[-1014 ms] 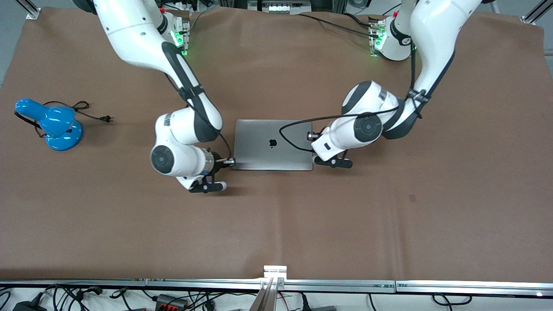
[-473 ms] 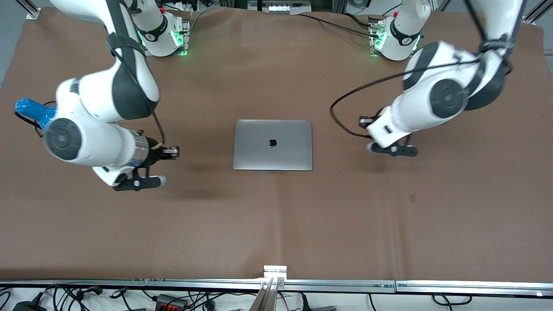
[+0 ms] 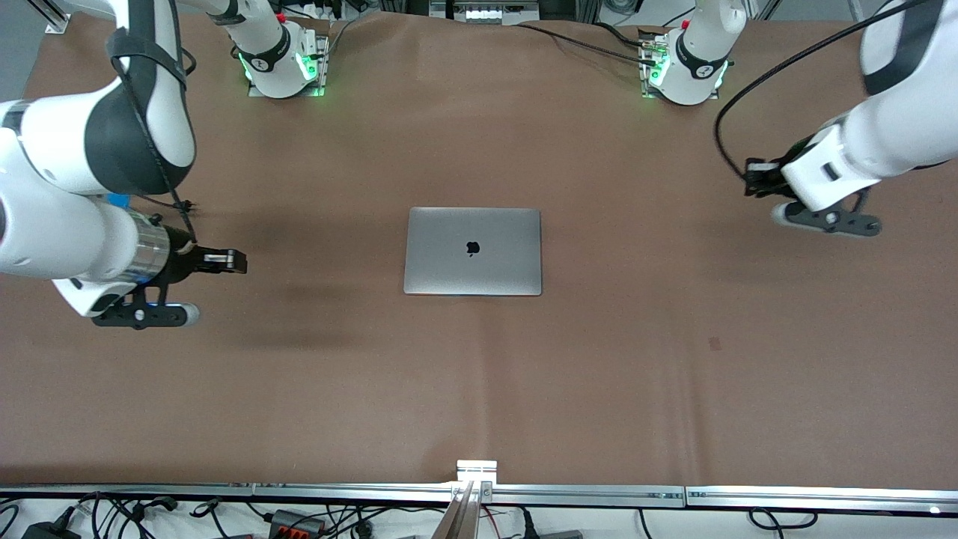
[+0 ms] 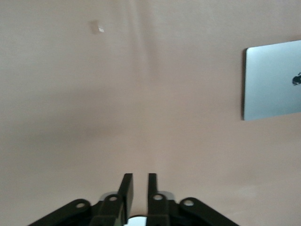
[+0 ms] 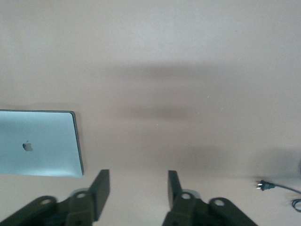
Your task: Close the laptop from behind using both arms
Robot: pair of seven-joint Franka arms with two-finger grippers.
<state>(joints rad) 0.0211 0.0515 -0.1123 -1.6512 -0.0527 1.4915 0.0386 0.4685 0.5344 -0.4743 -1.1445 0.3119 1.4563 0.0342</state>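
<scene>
Right gripper, over bare table toward the right arm's end: fingers apart, holding nothing. Laptop lies off the fingertips toward table centre, well apart from them; lid flat down, logo up, long axis running between the two arms' ends. Left gripper, over bare table toward the left arm's end: fingers parted by a narrow gap, empty, laptop again well apart toward centre. Neither arm is clearly nearer. Judgement: closing appears complete; no further contact called for.

Bare surface lies between each hand and the shut laptop; a plug lies well off to the side of the right hand, away from the laptop
</scene>
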